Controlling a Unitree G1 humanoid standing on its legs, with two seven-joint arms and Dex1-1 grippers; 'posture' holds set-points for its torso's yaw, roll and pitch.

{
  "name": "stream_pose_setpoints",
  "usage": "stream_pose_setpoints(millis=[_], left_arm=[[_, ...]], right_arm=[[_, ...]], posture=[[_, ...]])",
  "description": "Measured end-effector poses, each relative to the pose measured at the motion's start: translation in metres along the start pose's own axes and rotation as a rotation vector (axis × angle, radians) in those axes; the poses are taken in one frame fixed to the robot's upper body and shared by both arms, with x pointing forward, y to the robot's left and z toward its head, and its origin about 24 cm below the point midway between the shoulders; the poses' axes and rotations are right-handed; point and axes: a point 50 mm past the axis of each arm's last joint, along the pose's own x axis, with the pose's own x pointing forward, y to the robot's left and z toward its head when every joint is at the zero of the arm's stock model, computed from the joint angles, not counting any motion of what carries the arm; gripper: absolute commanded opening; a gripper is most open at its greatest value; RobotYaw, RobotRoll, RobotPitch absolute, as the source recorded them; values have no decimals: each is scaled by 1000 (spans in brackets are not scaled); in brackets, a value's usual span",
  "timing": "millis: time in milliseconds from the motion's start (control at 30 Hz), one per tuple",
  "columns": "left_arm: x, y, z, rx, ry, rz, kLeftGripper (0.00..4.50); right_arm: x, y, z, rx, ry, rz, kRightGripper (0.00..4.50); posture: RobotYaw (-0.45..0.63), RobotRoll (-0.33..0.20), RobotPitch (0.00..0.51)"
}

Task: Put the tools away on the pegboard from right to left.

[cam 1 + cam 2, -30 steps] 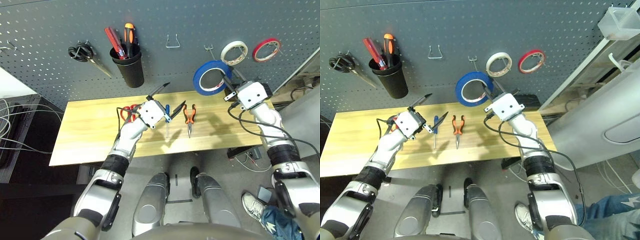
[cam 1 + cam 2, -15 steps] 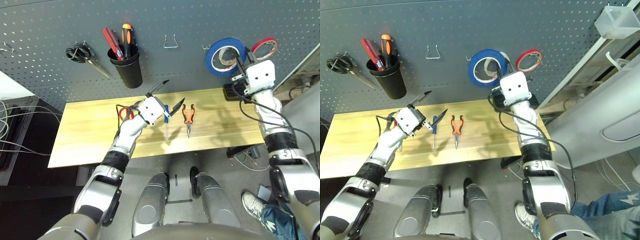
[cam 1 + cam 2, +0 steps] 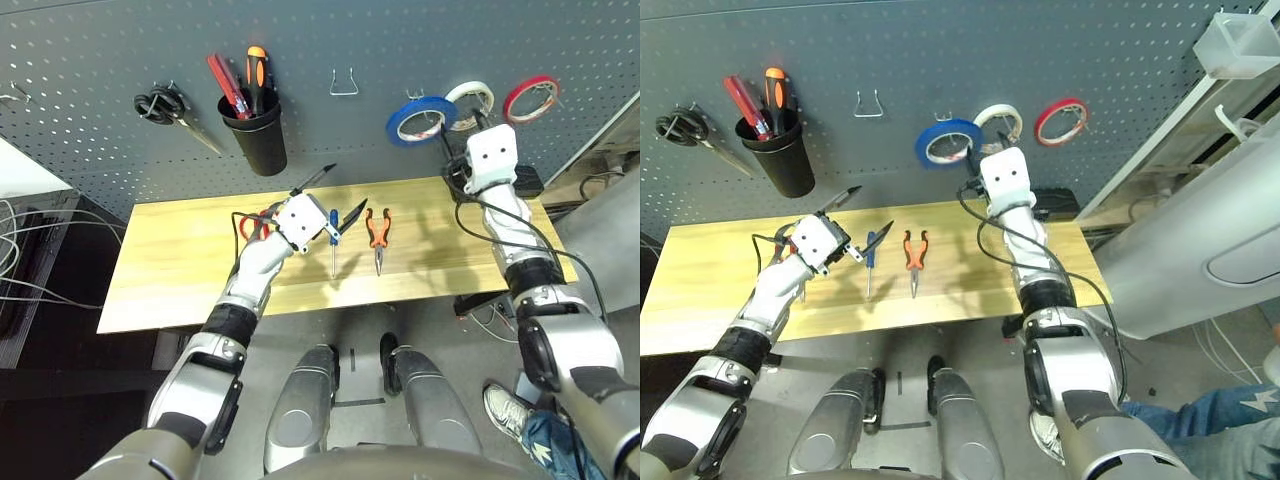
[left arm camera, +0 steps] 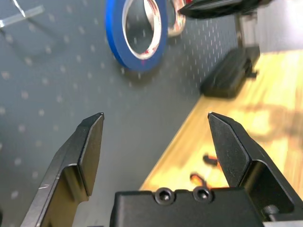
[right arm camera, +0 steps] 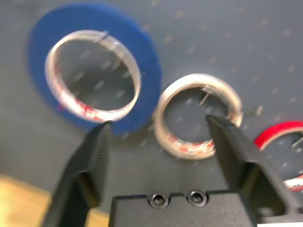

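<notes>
The wide blue tape roll (image 3: 420, 118) hangs on a hook of the dark grey pegboard (image 3: 90, 60), just left of the white roll. My right gripper (image 5: 158, 122) is open in front of the two rolls and holds nothing. On the wooden table lie the orange-and-black pliers (image 3: 378, 235) and the small blue-handled screwdriver (image 3: 333, 240). The red-handled scissors (image 3: 252, 226) are partly hidden behind my left hand. My left gripper (image 3: 332, 196) is open and empty, raised over the table just above the screwdriver.
A white tape roll (image 3: 470, 100) and a thin red roll (image 3: 531, 98) hang right of the blue one. A bare wire hook (image 3: 345, 83), a black cup (image 3: 256, 138) with tools and black scissors (image 3: 165, 108) hang further left. A black box (image 3: 1055, 205) sits at the table's back right.
My right gripper lifted the blue tape roll to the pegboard, let it go on the hook and opened. The left arm stayed still.
</notes>
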Motion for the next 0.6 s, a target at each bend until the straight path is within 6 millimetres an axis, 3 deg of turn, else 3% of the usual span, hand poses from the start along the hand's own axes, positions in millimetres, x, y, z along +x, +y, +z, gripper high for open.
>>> stream_pose_setpoints(millis=[100, 300, 433, 600], left_arm=[[0, 0, -4, -4, 39, -21, 4500], [-2, -7, -23, -42, 207, -65, 4500], [-4, -11, -33, -52, 303, -77, 4500], [-5, -14, -39, -74, 369, -78, 4500]], right_arm=[[-20, 10, -13, 21, 67, 64, 4485], [-25, 28, -29, 174, 249, 142, 4485], [-17, 42, -46, 408, 476, 122, 4485], [-1, 54, -51, 539, 653, 124, 4485]], posture=[[128, 0, 217], [122, 0, 220], [130, 0, 225], [148, 0, 240]])
